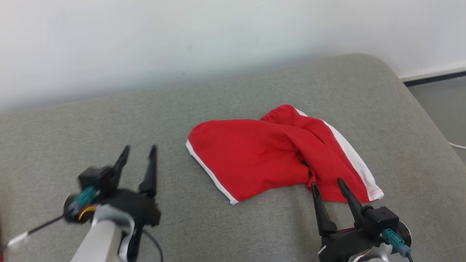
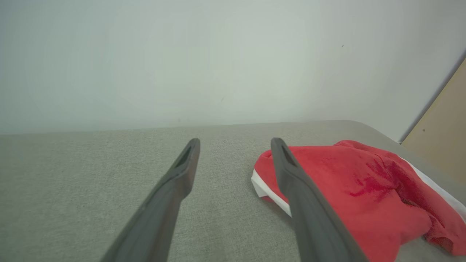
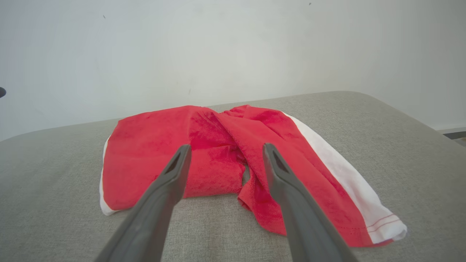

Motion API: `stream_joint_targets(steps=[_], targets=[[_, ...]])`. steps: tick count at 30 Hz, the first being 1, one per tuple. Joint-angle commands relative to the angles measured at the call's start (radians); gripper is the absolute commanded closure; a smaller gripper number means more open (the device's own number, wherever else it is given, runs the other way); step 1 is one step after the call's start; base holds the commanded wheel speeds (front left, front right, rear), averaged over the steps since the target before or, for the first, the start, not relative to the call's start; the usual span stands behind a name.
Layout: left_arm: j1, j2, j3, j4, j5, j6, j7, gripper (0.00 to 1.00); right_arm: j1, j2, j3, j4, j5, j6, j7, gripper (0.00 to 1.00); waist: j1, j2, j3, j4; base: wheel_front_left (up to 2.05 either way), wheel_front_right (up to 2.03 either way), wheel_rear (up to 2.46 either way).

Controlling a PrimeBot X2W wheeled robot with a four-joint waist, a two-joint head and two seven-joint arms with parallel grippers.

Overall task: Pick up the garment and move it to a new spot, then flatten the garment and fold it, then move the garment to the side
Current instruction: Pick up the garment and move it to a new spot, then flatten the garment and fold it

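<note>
Right pincer (image 1: 327, 182) held spread, empty, at near edge of red garment (image 1: 255, 153), seen crumpled on grey cushion (image 1: 109, 116); left pincer (image 1: 140, 147) released, well apart. Risk: only top layer caught, creases worsened.

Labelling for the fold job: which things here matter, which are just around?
Job: garment, left gripper, right gripper, both open.
Around: cushion underneath, wall, floor, white cable.
</note>
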Motion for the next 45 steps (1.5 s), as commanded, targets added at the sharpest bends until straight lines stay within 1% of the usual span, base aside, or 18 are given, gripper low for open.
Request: stream_joint_targets(steps=[1,5,9,16,19,22,27,33,36,43,45], targets=[[0.043,0.001,0.034,-0.022,0.014,0.006,-0.003,0.0,0.01,0.0,-0.004,-0.003,-0.002,-0.002,0.0,0.0,0.0,0.0,-0.017,0.025,0.0,0.0,0.0],[0.147,0.0,0.128,-0.084,0.083,0.009,-0.003,0.0,0.023,0.002,-0.011,-0.006,-0.008,-0.002,0.0,0.0,0.0,0.0,-0.028,0.05,0.0,0.0,0.0],[0.252,-0.018,0.217,-0.147,0.146,0.012,-0.003,0.0,0.029,0.004,-0.015,-0.006,-0.011,-0.002,0.0,0.0,0.0,0.0,-0.041,0.069,0.0,0.0,0.0],[0.412,-0.057,0.322,-0.231,0.253,0.012,-0.003,0.0,0.048,0.004,-0.02,0.001,-0.011,-0.002,0.0,0.0,0.0,0.0,-0.063,0.094,0.0,0.0,0.0],[0.464,-0.077,0.363,-0.253,0.273,0.006,-0.003,0.0,0.053,0.005,-0.024,0.002,-0.015,-0.002,0.0,0.0,0.0,0.0,-0.074,0.102,0.0,0.0,0.0],[0.489,-0.084,0.39,-0.26,0.286,-0.004,-0.003,0.0,0.059,0.005,-0.026,0.001,-0.017,-0.002,0.0,0.0,0.0,0.0,-0.081,0.106,0.0,0.0,0.0],[0.565,-0.107,0.418,-0.299,0.323,-0.013,-0.003,0.0,0.071,0.003,-0.032,0.005,-0.021,-0.002,0.0,0.0,0.0,0.0,-0.094,0.11,0.0,0.0,0.0],[0.586,-0.122,0.429,-0.31,0.329,-0.027,-0.003,0.0,0.075,0.003,-0.034,0.006,-0.018,-0.002,0.0,0.0,0.0,0.0,-0.089,0.109,0.0,0.0,0.0],[0.585,-0.124,0.423,-0.316,0.333,-0.029,-0.003,0.0,0.072,0.001,-0.036,0.005,-0.016,-0.002,0.0,0.0,0.0,0.0,-0.084,0.107,0.0,0.0,0.0],[0.568,-0.124,0.4,-0.309,0.299,-0.031,-0.003,0.0,0.069,-0.003,-0.036,0.006,-0.011,-0.002,0.0,0.0,0.0,0.0,-0.066,0.105,0.0,0.0,0.0],[0.564,-0.124,0.377,-0.308,0.283,-0.03,-0.003,0.0,0.072,-0.006,-0.035,0.009,-0.01,-0.002,0.0,0.0,0.0,0.0,-0.05,0.112,0.0,0.0,0.0]])
